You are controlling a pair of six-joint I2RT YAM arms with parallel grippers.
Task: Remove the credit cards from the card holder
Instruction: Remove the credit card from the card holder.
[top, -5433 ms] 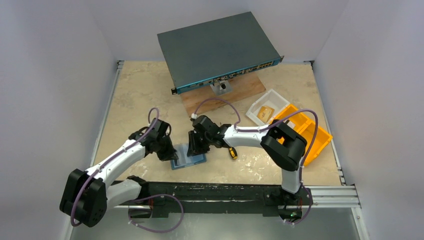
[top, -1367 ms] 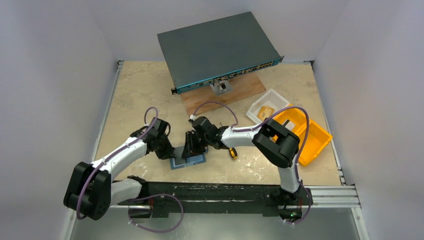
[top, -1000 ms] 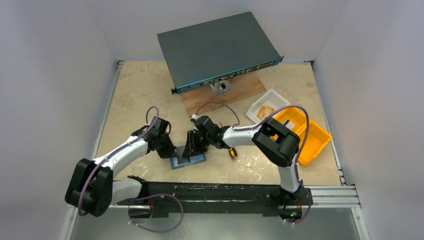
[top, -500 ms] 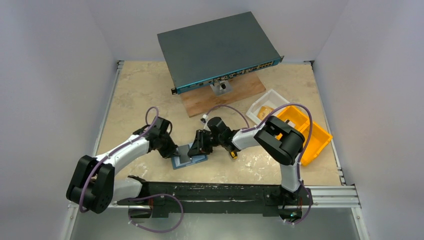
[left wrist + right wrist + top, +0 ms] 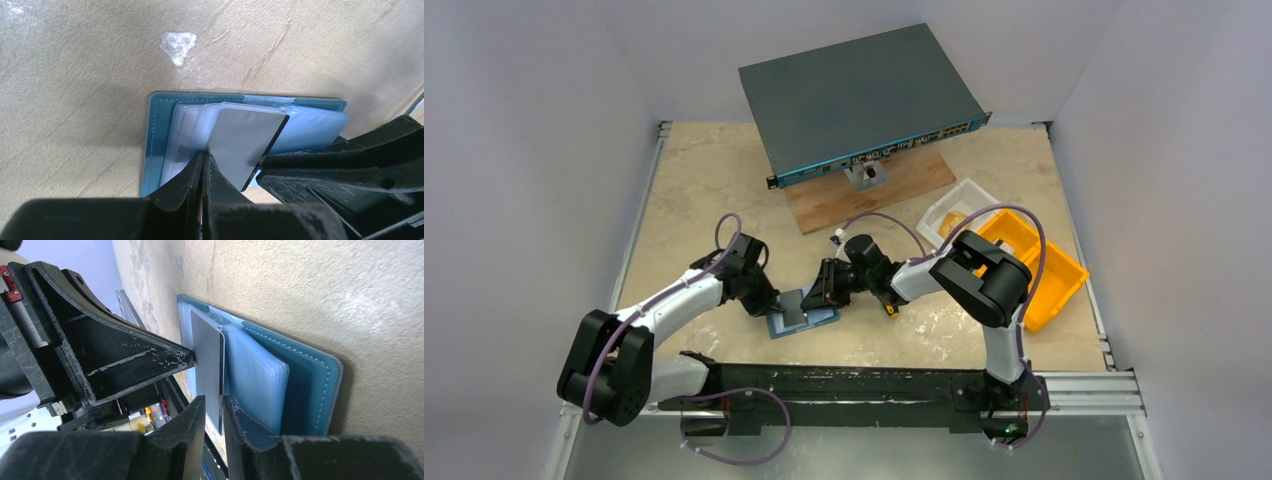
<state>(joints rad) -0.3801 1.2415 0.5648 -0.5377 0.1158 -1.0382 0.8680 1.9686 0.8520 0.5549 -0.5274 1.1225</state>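
Note:
The card holder (image 5: 812, 321) lies open on the table, teal-blue with paler slotted sleeves (image 5: 159, 130) (image 5: 310, 385). A grey credit card (image 5: 245, 140) (image 5: 207, 355) sticks partly out of it, tilted up. My left gripper (image 5: 774, 303) (image 5: 204, 154) is shut, its tips pressing on the clear sleeves beside the card's left edge. My right gripper (image 5: 816, 297) (image 5: 214, 402) reaches in from the right. Its jaws stand narrowly apart on either side of the card's free end, with a gap still showing.
A large dark grey network switch (image 5: 859, 95) rests on a wooden board (image 5: 894, 185) at the back. A white tray (image 5: 944, 212) and orange bins (image 5: 1049, 275) stand at the right. A yellow-handled tool (image 5: 889, 305) lies under the right arm. A metal rail (image 5: 874, 385) runs along the near edge.
The right wrist has tilted, now reaching the holder at a slant. Its jaws have narrowed around the grey card. The left gripper has stayed shut on the holder.

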